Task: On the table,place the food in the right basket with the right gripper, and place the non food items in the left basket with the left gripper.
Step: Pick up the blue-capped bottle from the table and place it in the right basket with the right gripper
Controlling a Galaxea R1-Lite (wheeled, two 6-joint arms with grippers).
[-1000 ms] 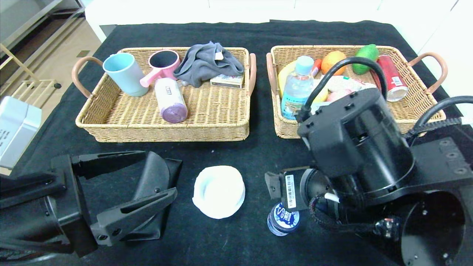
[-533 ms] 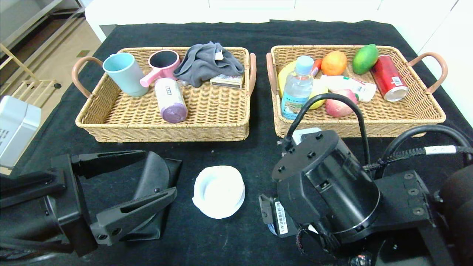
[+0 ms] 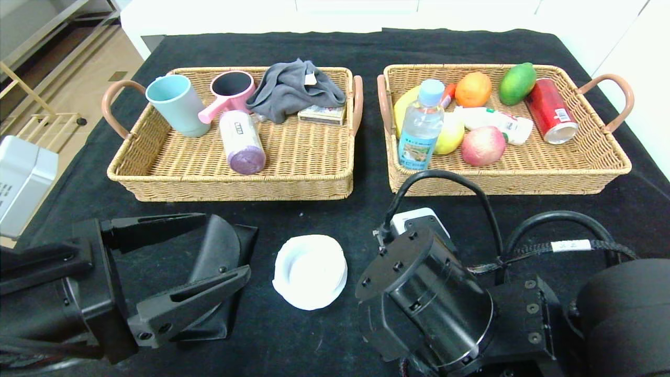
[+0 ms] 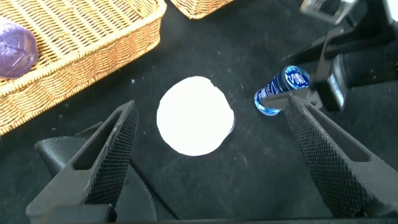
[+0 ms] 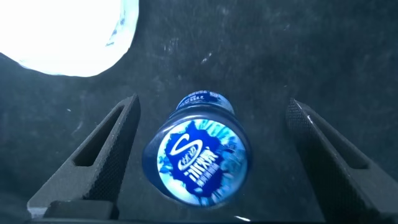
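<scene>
A small bottle with a dark blue cap (image 5: 198, 158) stands on the table (image 3: 366, 214), hidden under the right arm (image 3: 434, 303) in the head view. My right gripper (image 5: 211, 106) is open, one finger on each side of the bottle, neither touching it. The left gripper (image 3: 225, 246) is open near the front left, well above the black glasses case (image 3: 217, 251). The white dish (image 3: 310, 271) lies between the arms. The lemon (image 3: 451, 137), peach (image 3: 482, 145) and water bottle (image 3: 421, 125) lie in the right basket (image 3: 523, 183).
The left basket (image 3: 235, 188) holds a blue cup (image 3: 175, 104), a pink cup with a handle, a grey cloth (image 3: 293, 89), a purple roll (image 3: 242, 142) and a small box. An orange, a green mango and a red can (image 3: 549, 110) share the right basket. A grey box (image 3: 21, 183) sits at the left edge.
The right arm has come a little further down over the small bottle, hiding it in the head view. The left arm has not moved.
</scene>
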